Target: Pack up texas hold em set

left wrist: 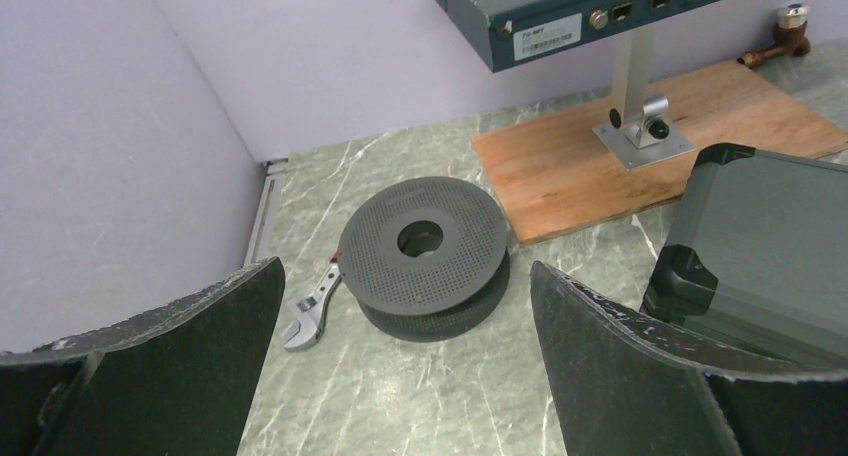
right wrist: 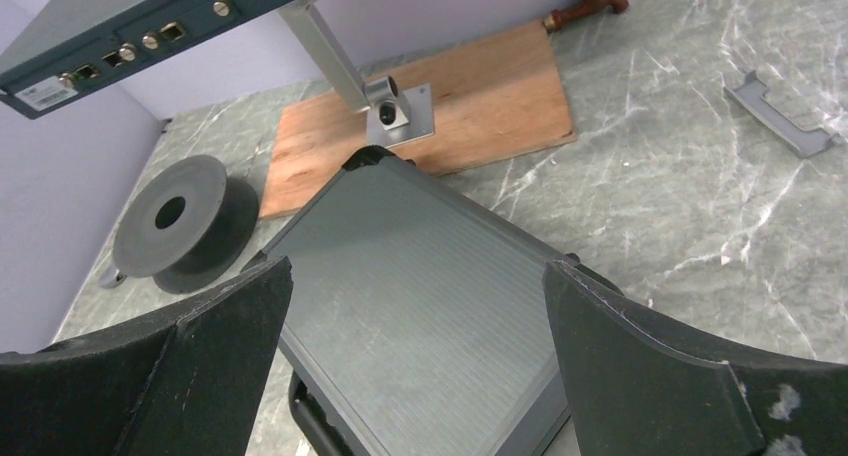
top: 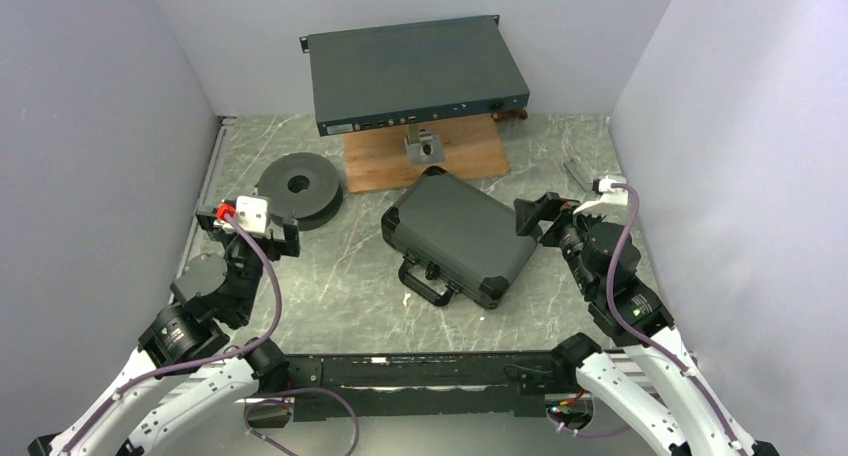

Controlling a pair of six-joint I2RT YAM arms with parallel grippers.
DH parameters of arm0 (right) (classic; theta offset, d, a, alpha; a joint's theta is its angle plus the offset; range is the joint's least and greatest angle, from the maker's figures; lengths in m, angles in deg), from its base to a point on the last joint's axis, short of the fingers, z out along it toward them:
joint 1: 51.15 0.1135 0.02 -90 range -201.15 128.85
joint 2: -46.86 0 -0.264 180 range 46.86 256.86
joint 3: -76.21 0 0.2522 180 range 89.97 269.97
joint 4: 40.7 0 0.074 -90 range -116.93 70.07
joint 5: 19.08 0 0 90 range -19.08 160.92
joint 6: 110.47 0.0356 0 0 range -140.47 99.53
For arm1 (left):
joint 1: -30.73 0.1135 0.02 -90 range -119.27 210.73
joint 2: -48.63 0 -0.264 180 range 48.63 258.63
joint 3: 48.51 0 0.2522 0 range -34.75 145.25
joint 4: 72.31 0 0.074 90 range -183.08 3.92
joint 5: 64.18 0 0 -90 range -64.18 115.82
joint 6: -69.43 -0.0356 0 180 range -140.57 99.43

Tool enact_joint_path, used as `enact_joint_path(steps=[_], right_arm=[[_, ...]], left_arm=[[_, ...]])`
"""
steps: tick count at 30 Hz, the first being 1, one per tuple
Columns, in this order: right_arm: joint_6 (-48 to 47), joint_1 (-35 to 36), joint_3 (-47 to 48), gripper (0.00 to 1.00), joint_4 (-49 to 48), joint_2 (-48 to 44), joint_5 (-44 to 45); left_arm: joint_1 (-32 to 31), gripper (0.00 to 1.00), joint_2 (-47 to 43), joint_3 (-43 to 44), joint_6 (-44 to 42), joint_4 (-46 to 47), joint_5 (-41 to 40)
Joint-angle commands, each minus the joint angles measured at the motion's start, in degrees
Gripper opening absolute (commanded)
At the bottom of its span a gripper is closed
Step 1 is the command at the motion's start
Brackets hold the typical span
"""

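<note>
The black hard case [top: 462, 234] lies shut on the table's middle, turned at an angle, its handle [top: 424, 282] toward the near edge. It also shows in the left wrist view [left wrist: 760, 246] and the right wrist view [right wrist: 420, 316]. Chips, card decks, buttons and the triangle are out of view. My right gripper [top: 540, 216] is open and empty, well above the table, by the case's right end. My left gripper [top: 262, 231] is open and empty at the left, near the spool and apart from the case.
A dark round spool [top: 298, 189] sits left of the case, with a small wrench [left wrist: 312, 311] beside it. A grey electronics box [top: 415, 71] stands on a mount over a wooden board [top: 425, 159] at the back. A small metal bracket [right wrist: 782, 113] lies at the right.
</note>
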Motion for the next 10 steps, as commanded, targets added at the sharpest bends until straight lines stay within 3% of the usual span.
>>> enact_joint_path(steps=[1,10], right_arm=[[-3.11,0.08,4.19,1.0,-3.23,1.61,-3.11],[-4.31,0.08,6.94,1.0,-2.27,5.27,-3.1]], left_arm=[[0.25,1.0,0.72,1.9,-5.37,5.68,2.49],[5.2,1.0,0.54,-2.14,-1.84,4.65,7.87]])
